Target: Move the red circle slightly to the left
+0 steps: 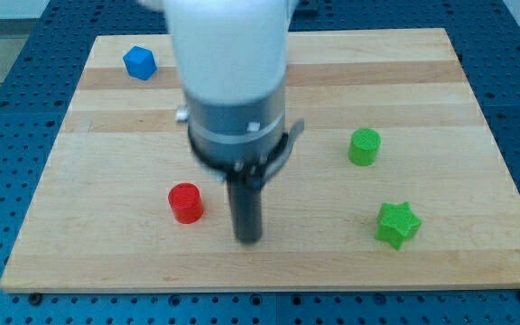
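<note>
Red circle (186, 202) sits near-left on the wooden board (441, 262), open board to its left. My tip (248, 238) is just right of it, apart, no pincer fitted. Blue block (139, 62) far left; green circle (364, 146) and green star (397, 224) right.

Counter (422, 81): pale wood w/ visible grain strips, smooth, slight sheen. Red circle (186, 202), blue block (139, 62), green circle (364, 146), green star (396, 224): matt plastic-looking. Rod, my tip (248, 238): dark, matt. Arm housing (228, 54) upper centre: white, glossy.
</note>
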### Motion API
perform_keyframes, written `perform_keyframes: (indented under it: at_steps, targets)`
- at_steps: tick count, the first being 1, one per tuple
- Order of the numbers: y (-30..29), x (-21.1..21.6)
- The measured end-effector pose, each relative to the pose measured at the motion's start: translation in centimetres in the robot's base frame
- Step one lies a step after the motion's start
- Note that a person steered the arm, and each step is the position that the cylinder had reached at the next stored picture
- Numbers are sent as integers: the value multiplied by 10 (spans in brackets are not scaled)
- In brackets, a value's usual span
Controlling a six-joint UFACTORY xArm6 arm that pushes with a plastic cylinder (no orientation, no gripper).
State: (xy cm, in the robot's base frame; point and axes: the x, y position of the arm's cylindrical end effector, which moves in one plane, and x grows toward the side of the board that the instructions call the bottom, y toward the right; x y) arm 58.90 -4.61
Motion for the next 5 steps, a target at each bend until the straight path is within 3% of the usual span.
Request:
perform_keyframes:
  at_steps: [1,2,3,4,5]
  targets:
    - [-48,-21]
    - [-25,-62]
    - [-53,-69]
    - [-116,-69]
    - [-131,-29]
